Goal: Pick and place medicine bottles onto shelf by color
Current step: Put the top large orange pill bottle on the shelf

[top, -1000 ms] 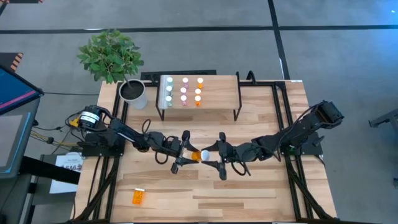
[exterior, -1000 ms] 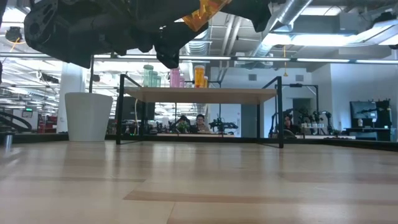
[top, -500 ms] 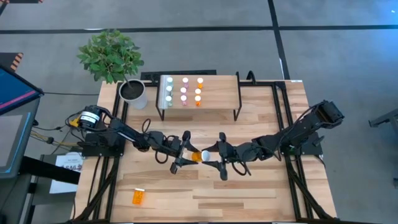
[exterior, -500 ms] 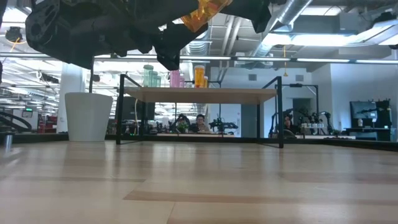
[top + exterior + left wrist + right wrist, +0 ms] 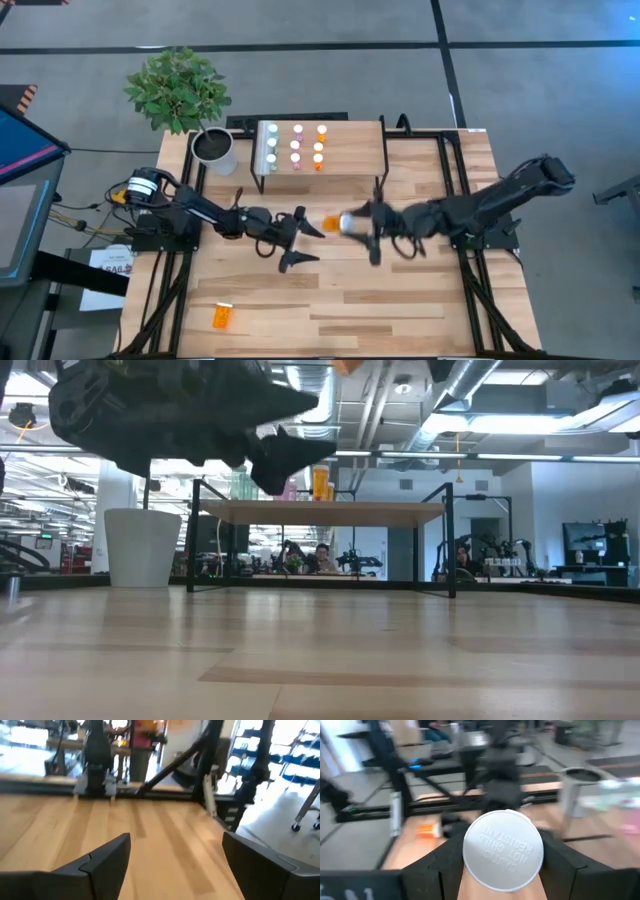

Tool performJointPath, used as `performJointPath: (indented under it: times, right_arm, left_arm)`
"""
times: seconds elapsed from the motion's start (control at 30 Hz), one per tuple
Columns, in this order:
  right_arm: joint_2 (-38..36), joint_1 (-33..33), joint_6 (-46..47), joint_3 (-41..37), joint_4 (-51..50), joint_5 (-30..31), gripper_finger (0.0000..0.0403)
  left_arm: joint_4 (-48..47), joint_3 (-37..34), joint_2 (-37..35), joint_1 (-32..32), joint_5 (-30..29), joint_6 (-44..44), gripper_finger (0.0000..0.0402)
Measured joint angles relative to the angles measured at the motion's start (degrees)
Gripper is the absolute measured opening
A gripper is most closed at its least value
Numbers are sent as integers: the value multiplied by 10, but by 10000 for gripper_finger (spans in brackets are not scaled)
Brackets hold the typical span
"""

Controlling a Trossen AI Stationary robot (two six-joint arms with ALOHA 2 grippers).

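An orange medicine bottle [image 5: 330, 224] with a white cap [image 5: 503, 851] hangs in the air over the table's middle, with my right gripper [image 5: 352, 223] shut on it. Just to its left my left gripper [image 5: 300, 241] stands open and level, with nothing between its fingers [image 5: 175, 865]. The shelf [image 5: 352, 150] stands at the far middle; on its left half stand green [image 5: 271, 143], pink [image 5: 296, 143] and orange [image 5: 320, 143] medicine bottles in columns. Another orange bottle [image 5: 222, 317] lies on its side near the front left corner. My right gripper pinches the bottle's white cap between its two fingers. The fingers come level from the table's right and lie along the bottle. The cap faces back toward the wrist. The bottle lies level, lifted clear of the table, its bottom toward the left gripper.
A white plant pot [image 5: 215, 150] with a leafy plant stands just left of the shelf. Black frame rails [image 5: 455, 190] run along the table's left and right sides. Bare tabletop [image 5: 400, 310] lies in front of the grippers.
My left gripper has opened and let go of the orange bottle, which both grippers held between them. My right gripper has carried the bottle up and toward the table's far right, away from the left gripper. The bottle stays level.
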Motion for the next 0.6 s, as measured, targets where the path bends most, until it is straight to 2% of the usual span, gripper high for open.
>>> performJointPath:
  times: [0.17, 0.3, 0.5, 0.6]
  right_arm:
    - [-65, -70, 5, 55, -150, 18, 223]
    - [-70, -160, 8, 143, -295, 12, 224]
    - [-26, -319, 28, 268, -491, -74, 224]
    - [-1, -391, 36, 300, -527, -126, 224]
  left_arm:
    - [-34, 0, -19, 10, -13, -28, 306]
    - [-32, 4, -27, 9, -10, -28, 306]
    - [-37, 4, -27, 7, -6, -29, 306]
    - [-38, 4, -27, 4, -6, -32, 306]
